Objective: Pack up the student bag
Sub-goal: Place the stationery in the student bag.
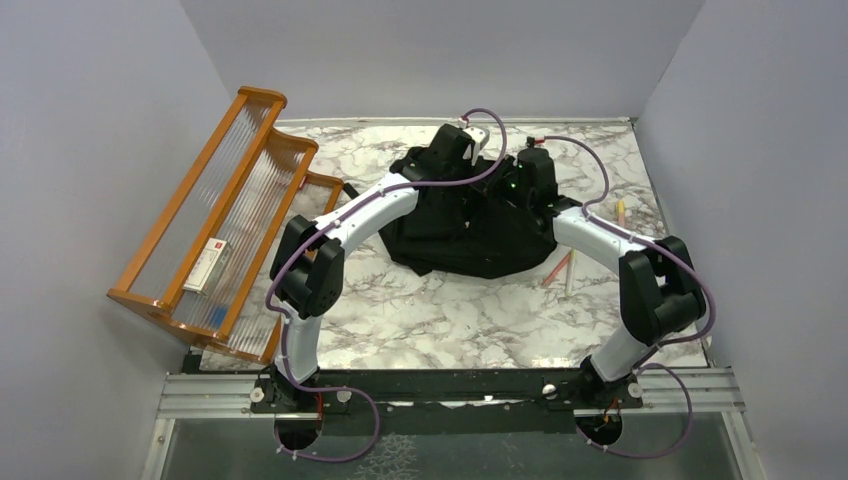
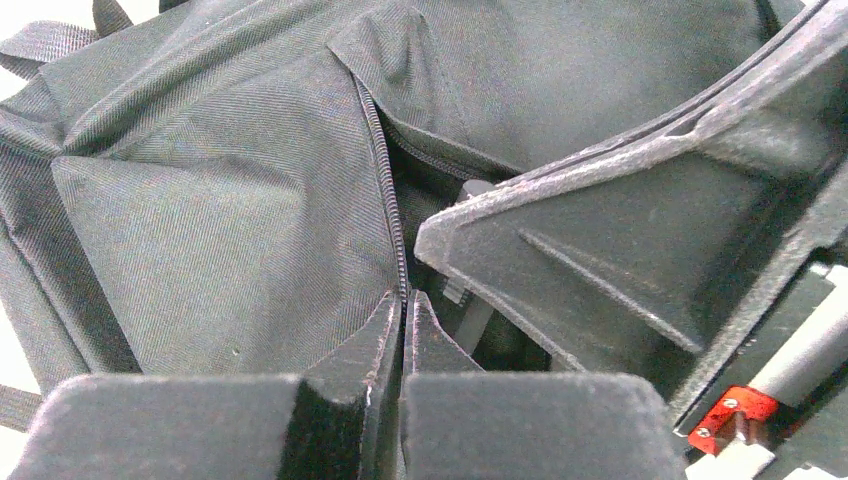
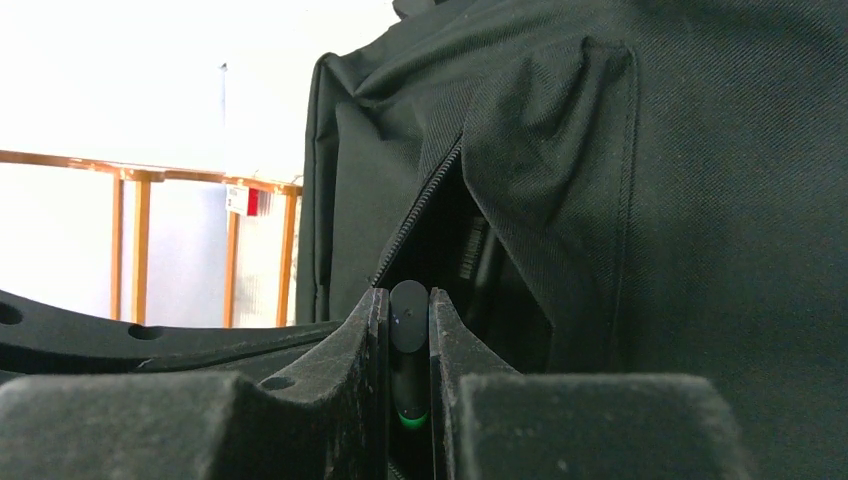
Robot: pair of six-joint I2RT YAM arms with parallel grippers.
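The student bag (image 1: pixel 470 245), black fabric, lies at the middle back of the marble table, and both arms reach over it. My left gripper (image 2: pixel 405 300) is shut on the zip edge of the student bag (image 2: pixel 220 200) and holds the pocket mouth apart. My right gripper (image 3: pixel 410 297) is shut on a black marker (image 3: pixel 409 318) with a green band. The marker's tip points into the dark slit of the open zip pocket of the student bag (image 3: pixel 700 200). In the top view the left gripper (image 1: pixel 458 158) and the right gripper (image 1: pixel 520 188) sit close together above the bag.
An orange wooden rack (image 1: pixel 230 210) with ribbed clear shelves leans at the left and holds a small box (image 1: pixel 208 265). Loose pencils (image 1: pixel 560 268) lie on the table right of the bag, and another pencil (image 1: pixel 620 210) lies near the right wall. Walls close in on three sides.
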